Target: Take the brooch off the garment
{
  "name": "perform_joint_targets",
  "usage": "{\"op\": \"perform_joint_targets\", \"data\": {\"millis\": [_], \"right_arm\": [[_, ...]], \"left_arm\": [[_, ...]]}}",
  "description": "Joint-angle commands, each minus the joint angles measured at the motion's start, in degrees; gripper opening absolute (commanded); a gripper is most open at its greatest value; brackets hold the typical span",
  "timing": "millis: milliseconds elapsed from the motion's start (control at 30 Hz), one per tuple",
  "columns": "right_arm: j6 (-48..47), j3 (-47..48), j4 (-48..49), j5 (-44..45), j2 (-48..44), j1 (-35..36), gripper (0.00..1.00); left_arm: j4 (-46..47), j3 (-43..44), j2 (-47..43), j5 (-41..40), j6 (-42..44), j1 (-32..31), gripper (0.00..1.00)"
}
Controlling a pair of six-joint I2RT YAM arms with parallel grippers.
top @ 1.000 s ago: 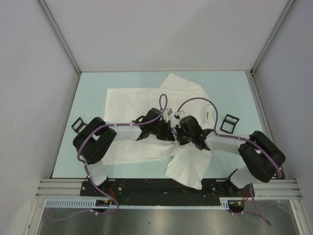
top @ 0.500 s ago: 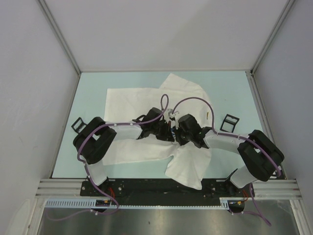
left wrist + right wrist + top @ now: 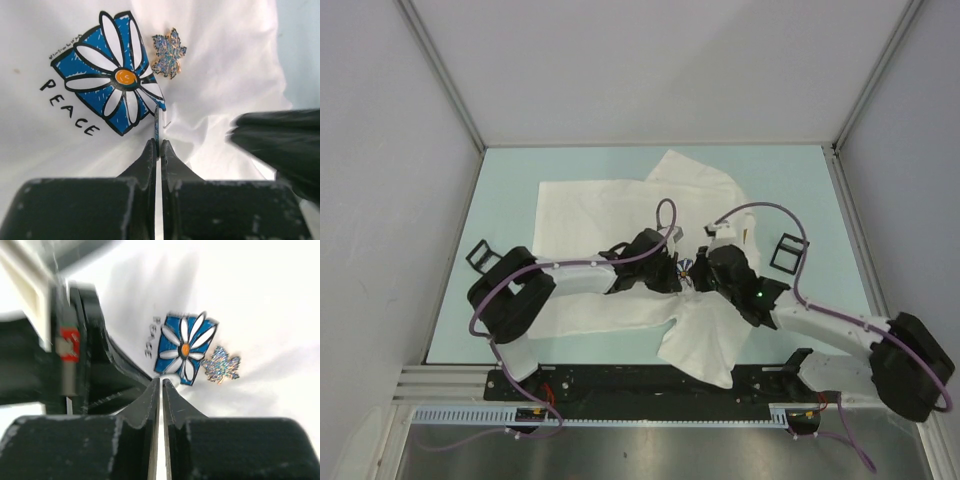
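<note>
Bright, even light, soft shadows on the garment (image 3: 235,65). Right wrist view's smeared with blur; left wrist's sharp except a fuzzy dark shape (image 3: 280,142) at right.

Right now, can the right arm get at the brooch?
Probably yes. The brooch lies uncovered on the shirt beside the flower print, ahead of the right gripper, nothing between. Its jaws look shut, so they must open first. The left gripper pinches a shirt fold at the print's edge, clear of it.

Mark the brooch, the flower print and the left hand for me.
brooch (image 3: 169,54): left wrist view, middle of the glittery leaf shape.
flower print (image 3: 125,76): left wrist view, the daisy's orange centre.
left hand (image 3: 158,145): left wrist view, between fingertips shut on a garment (image 3: 235,65) fold.
</note>
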Motion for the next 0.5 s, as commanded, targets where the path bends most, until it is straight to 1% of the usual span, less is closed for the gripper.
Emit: {"op": "perform_joint_targets", "data": {"millis": [0,33,67,100,167,200,267,300,333,400,467], "right_arm": [[12.41,-6.80,5.99,7.29,-9.46,-1.86,0.11],[13.12,-7.59,6.60,7.03,-10.35,-2.22,0.11],[13.13,-8.30,6.78,6.94,-11.66,-2.48,0.11],[13.13,-9.26,6.87,7.02,-12.11,-2.66,0.11],[12.78,-9.71,6.87,6.32,-12.81,-4.06,0.12],[12.77,-10.06,6.78,5.19,-12.99,-4.68,0.12],[12.69,-10.76,6.96,3.95,-13.87,-6.61,0.13],[12.69,-11.11,7.13,2.99,-15.00,-7.14,0.13],[12.77,-12.07,7.39,2.46,-15.71,-8.19,0.13],[12.51,-13.05,7.57,1.14,-17.81,-9.25,0.13],[12.60,-14.45,7.92,0.00,-19.22,-11.26,0.13]], "left_arm": [[-9.68,4.47,-2.03,-13.77,0.52,-6.57,0.00],[-12.07,7.44,-1.50,-15.45,0.87,-7.55,0.00],[-14.27,9.04,-0.63,-21.64,1.22,-8.52,0.00],[-18.55,10.53,0.77,-23.88,1.23,-10.09,0.00],[-22.18,14.75,2.45,-28.80,1.75,-11.42,0.00],[-26.03,16.33,4.54,-30.39,1.93,-12.56,0.00],[-30.44,21.43,6.66,-33.38,2.46,-13.53,0.00],[-34.73,23.01,7.89,-36.61,2.72,-14.58,0.00],[-36.68,26.07,10.08,-38.04,3.24,-15.11,0.00],[-42.12,28.99,12.55,-41.72,3.77,-16.25,0.00],[-45.04,32.33,15.19,-43.58,4.57,-16.78,0.00]]}}
